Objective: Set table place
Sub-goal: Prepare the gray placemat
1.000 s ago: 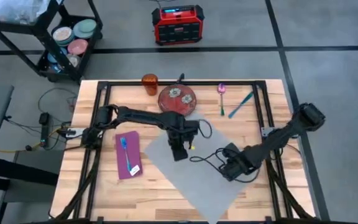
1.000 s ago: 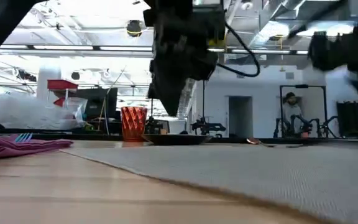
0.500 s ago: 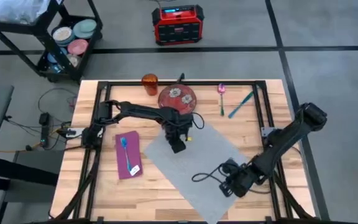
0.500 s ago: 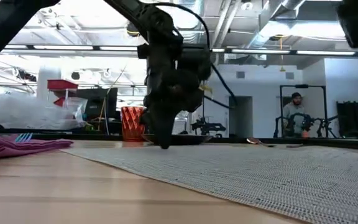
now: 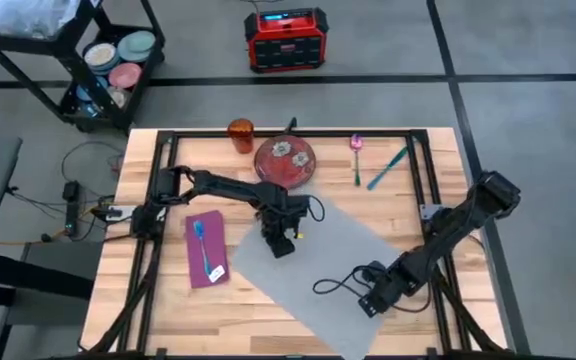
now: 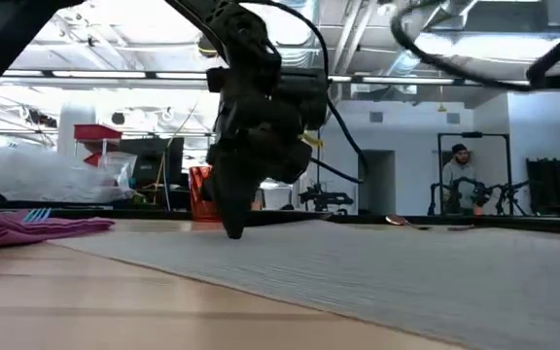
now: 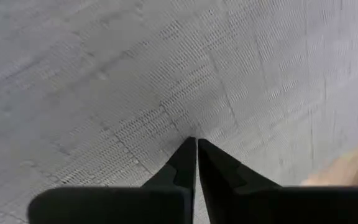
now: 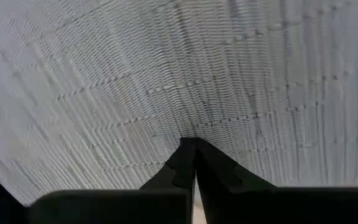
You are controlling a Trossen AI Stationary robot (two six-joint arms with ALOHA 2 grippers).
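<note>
The light wood tabletop [image 5: 168,300] carries a grey placemat [image 5: 318,270] lying askew across its middle, with the left gripper [image 5: 282,247] pressing closed jaws down on the mat's left part and the right gripper [image 5: 368,300] doing the same, jaws together, near its right edge. Far of the mat sit the red plate [image 5: 285,160] and orange cup [image 5: 240,134], pink and teal utensils [image 5: 373,165] to the right, and the purple napkin [image 5: 206,250] with a blue utensil [image 5: 203,245] on it to the left.

Wood table [image 5: 173,300], grey placemat [image 5: 313,262], purple napkin [image 5: 206,250], plate [image 5: 285,160], cup [image 5: 241,134]
</note>
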